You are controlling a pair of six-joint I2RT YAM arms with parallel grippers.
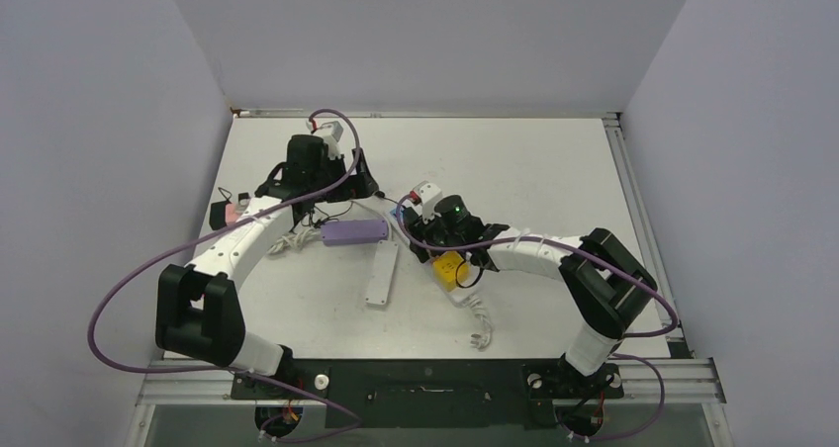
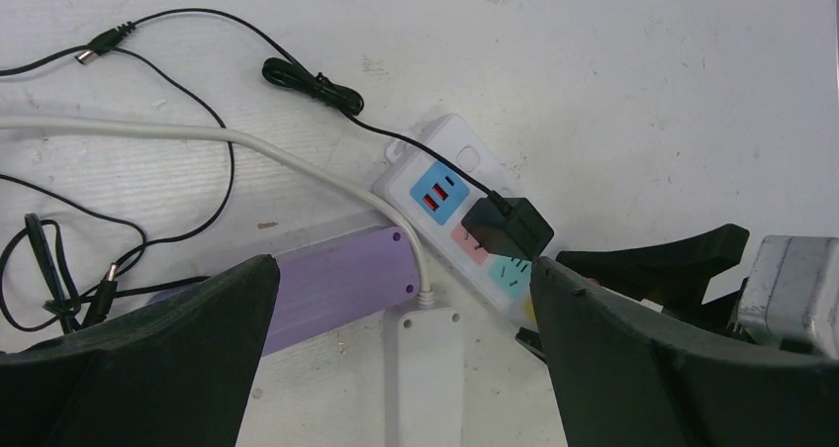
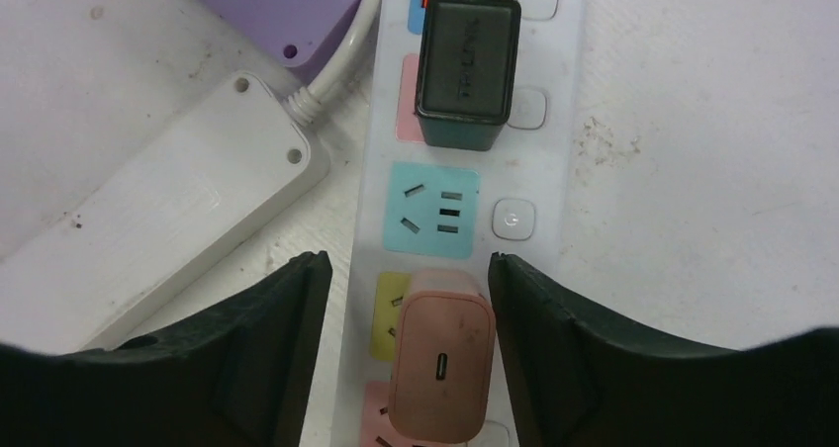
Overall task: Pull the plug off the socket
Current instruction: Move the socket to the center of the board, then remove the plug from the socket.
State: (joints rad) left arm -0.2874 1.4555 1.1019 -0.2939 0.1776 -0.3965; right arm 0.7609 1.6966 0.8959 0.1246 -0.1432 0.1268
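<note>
The left fingers (image 2: 148, 368) are hanging wide apart over the worktop (image 2: 643, 91), gripping nothing. A purple power strip (image 2: 336, 284) is lying in the gap between them, and thin black cables (image 2: 228, 160) are trailing loose ahead of them. They are taking no part in the pull.

Off the purple strip's end a white power strip (image 3: 178, 200) is lying at a slant. Beside it the multicoloured power strip (image 3: 554, 170) is running straight ahead from the right fingers (image 3: 594, 368).

The right fingers are standing apart, straddling a pink charger plug (image 3: 442, 363) that is sitting on the strip over its yellow socket. One finger is looking as if it is touching the plug's side and the other is standing clear, so no clamp is showing. Farther ahead of them, past a vacant blue socket, a black adapter (image 3: 465, 66) is also sitting plugged in.

Judging by this, the approach and lining-up are still under way, with the black adapter looking like the target. Reaching it, closing on it and drawing it out of the socket are all remaining, and both plugs are sitting in the strip.
</note>
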